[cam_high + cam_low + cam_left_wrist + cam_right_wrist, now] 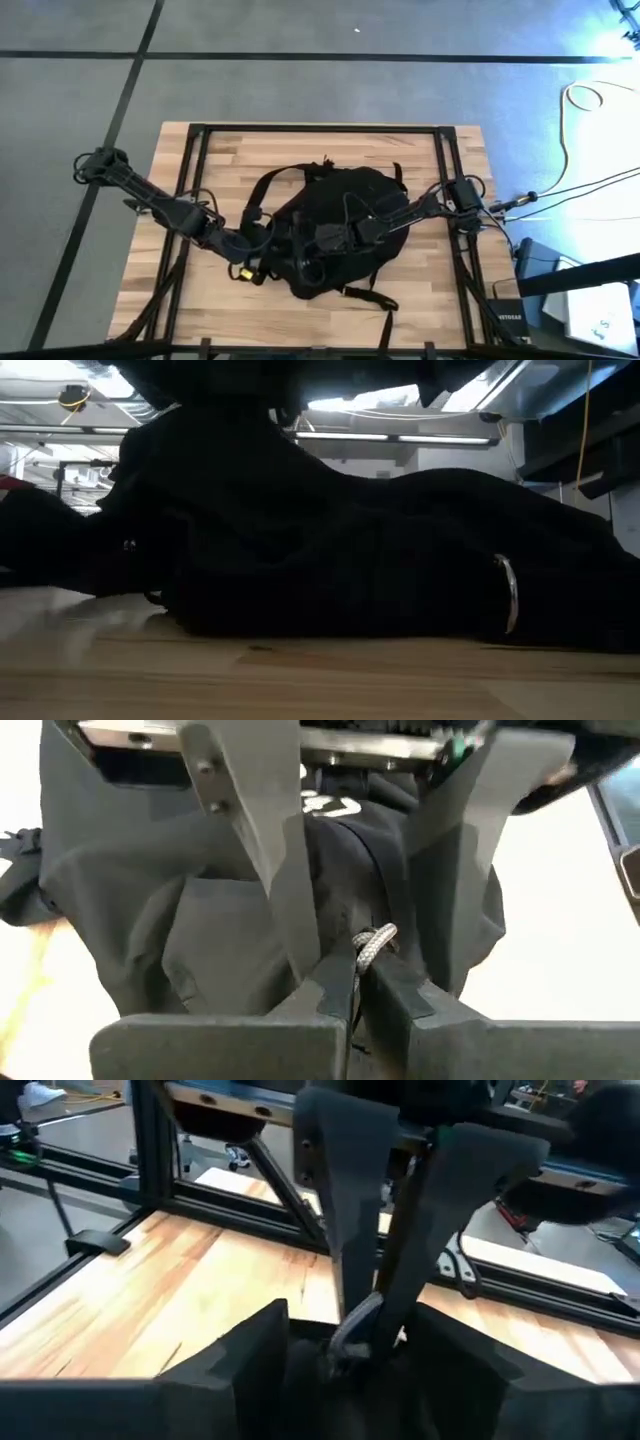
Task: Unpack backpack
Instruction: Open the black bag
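The black backpack (335, 225) lies flat on the middle of the wooden table (230, 160), with its straps (262, 190) spread toward the left and far sides. In the low view the backpack (380, 560) fills the picture, and a silver ring (508, 592) shows on it. My left gripper (262, 240) is at the backpack's left near side, shut on a grey cord pull (372, 945). My right gripper (325, 238) reaches from the right over the backpack's middle and is shut on a small grey tab (350, 1335). My left gripper pinches the grey braided cord pull (368, 952) between its two fingertips. The cord sticks out beside the fingers over the black fabric. My right gripper pinches a small grey tab (352, 1330) on the backpack's top side between its two fingertips. The black fabric bunches just below the fingers.
A black metal frame (320, 130) runs around the table top. A small yellow piece (243, 272) lies by the backpack's near left edge. Loose strap ends (372, 298) trail toward the near edge. Cables and boxes (560, 290) are off the table's right side.
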### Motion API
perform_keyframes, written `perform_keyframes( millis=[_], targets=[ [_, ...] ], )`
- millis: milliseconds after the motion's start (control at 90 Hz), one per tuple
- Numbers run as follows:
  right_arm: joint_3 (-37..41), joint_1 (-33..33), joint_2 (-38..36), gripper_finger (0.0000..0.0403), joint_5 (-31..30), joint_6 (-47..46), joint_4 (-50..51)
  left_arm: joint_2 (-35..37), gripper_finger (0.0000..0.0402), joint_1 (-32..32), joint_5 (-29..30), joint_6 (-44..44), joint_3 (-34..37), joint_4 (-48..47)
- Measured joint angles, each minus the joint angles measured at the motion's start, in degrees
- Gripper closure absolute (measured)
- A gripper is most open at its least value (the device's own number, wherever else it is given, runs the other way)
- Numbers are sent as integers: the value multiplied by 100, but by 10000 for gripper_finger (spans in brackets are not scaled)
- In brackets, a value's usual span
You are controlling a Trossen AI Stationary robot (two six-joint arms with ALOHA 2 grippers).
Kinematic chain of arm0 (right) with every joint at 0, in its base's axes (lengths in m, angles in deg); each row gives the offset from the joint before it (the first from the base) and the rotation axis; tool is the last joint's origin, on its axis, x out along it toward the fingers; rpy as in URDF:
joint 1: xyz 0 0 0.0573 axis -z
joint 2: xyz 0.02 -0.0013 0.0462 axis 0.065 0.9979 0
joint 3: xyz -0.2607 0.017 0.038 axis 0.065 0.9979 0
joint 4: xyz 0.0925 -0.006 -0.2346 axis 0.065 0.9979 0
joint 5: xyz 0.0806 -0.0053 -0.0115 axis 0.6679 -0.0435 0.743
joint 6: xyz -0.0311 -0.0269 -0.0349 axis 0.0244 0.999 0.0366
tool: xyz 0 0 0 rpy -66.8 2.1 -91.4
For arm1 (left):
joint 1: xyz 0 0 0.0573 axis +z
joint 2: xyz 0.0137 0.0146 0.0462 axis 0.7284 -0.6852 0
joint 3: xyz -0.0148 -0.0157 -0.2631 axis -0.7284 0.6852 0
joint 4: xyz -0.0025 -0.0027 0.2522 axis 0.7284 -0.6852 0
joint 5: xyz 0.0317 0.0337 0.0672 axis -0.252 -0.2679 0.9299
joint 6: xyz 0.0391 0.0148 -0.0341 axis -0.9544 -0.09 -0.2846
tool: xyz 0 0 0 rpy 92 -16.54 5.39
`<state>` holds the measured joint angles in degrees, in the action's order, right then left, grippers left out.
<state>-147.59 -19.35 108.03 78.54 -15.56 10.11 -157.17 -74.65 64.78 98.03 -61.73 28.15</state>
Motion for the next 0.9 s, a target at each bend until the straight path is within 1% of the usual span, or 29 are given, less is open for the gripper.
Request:
perform_keyframes(
  millis=[256, 367, 444, 533, 678, 900],
  targets=[
    [-4, 0, 0, 317, -121, -4, 65, 2, 401, 0, 15, -55, -2, -20],
    [-4, 0, 0, 344, -152, -7, 40, 2, 401, 0, 14, -70, -2, -38],
    [-4, -1, 0, 349, -155, -7, 46, 2, 401, 0, 13, -68, -2, -44],
    [-4, -2, 0, 345, -158, -7, 42, 2, 401, -25, -14, -72, -4, -53],
    [-4, -13, 0, 336, -147, -4, 33, 2, 401, -28, -186, -105, -9, -44],
    [-4, -17, 0, 343, -112, -218, 100, 2, 398, -48, -504, -109, -15, -77]
  ],
)
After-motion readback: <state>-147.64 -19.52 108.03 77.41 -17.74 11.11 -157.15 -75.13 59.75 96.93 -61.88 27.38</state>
